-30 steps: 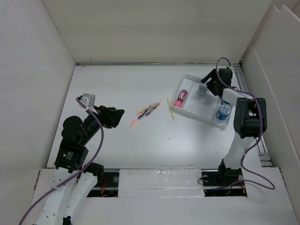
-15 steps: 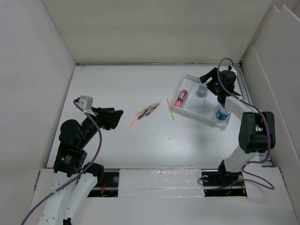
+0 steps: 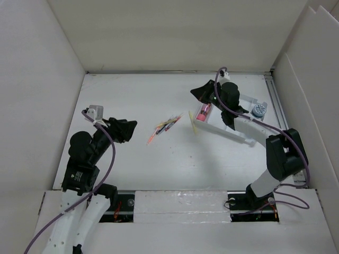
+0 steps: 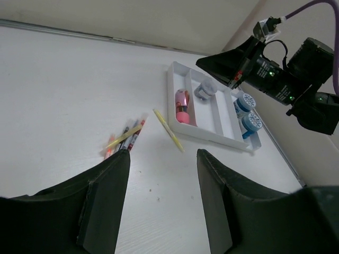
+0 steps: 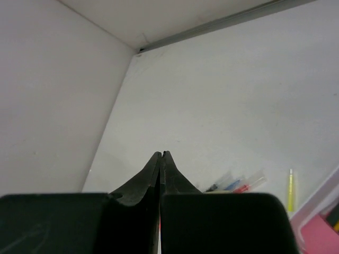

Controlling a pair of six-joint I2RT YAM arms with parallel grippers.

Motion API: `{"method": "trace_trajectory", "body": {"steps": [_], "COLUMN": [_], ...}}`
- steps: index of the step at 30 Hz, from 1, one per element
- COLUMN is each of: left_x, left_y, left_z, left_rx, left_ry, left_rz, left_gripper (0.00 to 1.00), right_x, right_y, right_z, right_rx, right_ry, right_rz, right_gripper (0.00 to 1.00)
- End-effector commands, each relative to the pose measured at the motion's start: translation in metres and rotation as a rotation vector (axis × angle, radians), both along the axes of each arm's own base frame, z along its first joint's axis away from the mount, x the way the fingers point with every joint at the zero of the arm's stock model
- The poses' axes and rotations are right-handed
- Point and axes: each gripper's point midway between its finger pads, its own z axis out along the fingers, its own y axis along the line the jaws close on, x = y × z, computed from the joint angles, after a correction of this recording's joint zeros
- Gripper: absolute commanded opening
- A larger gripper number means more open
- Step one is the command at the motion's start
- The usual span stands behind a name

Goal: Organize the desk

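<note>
Spreading white beneath both arms, the counter [image 3: 137,169] lies under the left hand [image 3: 132,128], which hovers part-spread and empty near the loose pens [image 3: 165,126]. The right hand [image 3: 197,93] hangs pinched tight on nothing beside the tray's [image 3: 228,132] far-left corner. Pen lettering is too small to read.

The left arm [image 3: 82,145] and right arm [image 3: 283,151] each show white links, black joint housings, a looping purple cable [image 4: 304,8] and matte black tapered fingers [image 4: 103,201], with green indicator lights [image 4: 270,73] at the right wrist.
</note>
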Motion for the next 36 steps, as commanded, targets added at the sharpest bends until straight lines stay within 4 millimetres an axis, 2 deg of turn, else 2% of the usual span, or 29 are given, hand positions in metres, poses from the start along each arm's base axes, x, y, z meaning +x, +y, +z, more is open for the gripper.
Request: {"method": "trace_trajectory", "body": {"steps": [1, 2, 3, 5, 6, 8, 9, 12, 13, 16, 18, 19, 20, 21, 22, 24, 25, 28, 29, 30, 32, 33, 34, 36], "left_x": [0.015, 0.017, 0.021, 0.025, 0.028, 0.034, 0.039, 0.049, 0.051, 0.052, 0.050, 0.050, 0.051, 0.052, 0.053, 0.055, 0.055, 0.055, 0.053, 0.054, 0.055, 0.055, 0.053, 0.042], "left_y": [0.005, 0.006, 0.010, 0.015, 0.017, 0.024, 0.028, 0.037, 0.036, 0.028, 0.025, 0.026, 0.027, 0.029, 0.035, 0.046, 0.052, 0.051, 0.052, 0.044, 0.037, 0.033, 0.027, 0.022], "left_z": [0.003, 0.002, 0.000, -0.004, -0.006, -0.013, -0.021, -0.037, -0.039, -0.042, -0.037, -0.034, -0.032, -0.032, -0.035, -0.042, -0.041, -0.049, -0.059, -0.067, -0.068, -0.067, -0.064, -0.048], "left_rx": [-0.009, -0.005, 0.008, 0.026, 0.032, 0.057, 0.069, 0.096, 0.100, 0.100, 0.072, 0.064, 0.060, 0.057, 0.075, 0.095, 0.111, 0.129, 0.138, 0.166, 0.188, 0.185, 0.170, 0.120], "left_ry": [-0.008, -0.005, -0.001, 0.004, 0.015, 0.040, 0.069, 0.135, 0.145, 0.160, 0.138, 0.125, 0.112, 0.110, 0.107, 0.118, 0.107, 0.107, 0.152, 0.191, 0.206, 0.209, 0.212, 0.180], "left_rz": [0.048, 0.057, 0.086, 0.113, 0.133, 0.176, 0.201, 0.264, 0.260, 0.219, 0.208, 0.210, 0.219, 0.235, 0.261, 0.325, 0.353, 0.374, 0.397, 0.387, 0.375, 0.352, 0.321, 0.279], "left_gripper": [0.47, 0.46, 0.39, 0.31, 0.18, 0.05, 0.00, 0.00, 0.00, 0.00, 0.00, 0.00, 0.00, 0.00, 0.02, 0.05, 0.05, 0.12, 0.13, 0.12, 0.12, 0.13, 0.14, 0.15], "right_x": [0.000, 0.001, -0.002, 0.002, 0.010, 0.007, 0.010, 0.018, 0.021, 0.014, 0.024, 0.027, 0.029, 0.027, 0.033, 0.043, 0.045, 0.047, 0.042, 0.028, 0.013, -0.008, -0.015, -0.027], "right_y": [0.025, 0.038, 0.047, 0.065, 0.080, 0.099, 0.118, 0.137, 0.149, 0.176, 0.182, 0.187, 0.188, 0.190, 0.186, 0.172, 0.168, 0.153, 0.154, 0.156, 0.160, 0.161, 0.162, 0.153], "right_z": [0.052, 0.054, 0.064, 0.073, 0.077, 0.088, 0.089, 0.088, 0.088, 0.096, 0.106, 0.099, 0.124, 0.133, 0.132, 0.153, 0.152, 0.160, 0.165, 0.178, 0.173, 0.191, 0.168, 0.161], "right_rx": [0.110, 0.129, 0.166, 0.200, 0.238, 0.284, 0.318, 0.318, 0.303, 0.210, 0.116, 0.079, 0.087, 0.092, 0.082, 0.071, 0.065, 0.054, 0.057, 0.055, -0.013, -0.067, -0.109, -0.142], "right_ry": [-0.158, -0.161, -0.181, -0.196, -0.192, -0.233, -0.228, -0.228, -0.215, -0.273, -0.348, -0.320, -0.373, -0.390, -0.371, -0.399, -0.383, -0.356, -0.350, -0.366, -0.328, -0.400, -0.376, -0.371], "right_rz": [0.100, 0.152, 0.208, 0.275, 0.317, 0.418, 0.463, 0.524, 0.540, 0.551, 0.463, 0.452, 0.454, 0.470, 0.473, 0.432, 0.406, 0.314, 0.301, 0.315, 0.335, 0.343, 0.334, 0.277], "right_gripper": [0.00, 0.00, 0.00, 0.00, 0.00, 0.00, 0.00, 0.00, 0.00, 0.00, 0.00, 0.00, 0.00, 0.00, 0.00, 0.00, 0.00, 0.00, 0.00, 0.00, 0.00, 0.00, 0.00, 0.00]}}
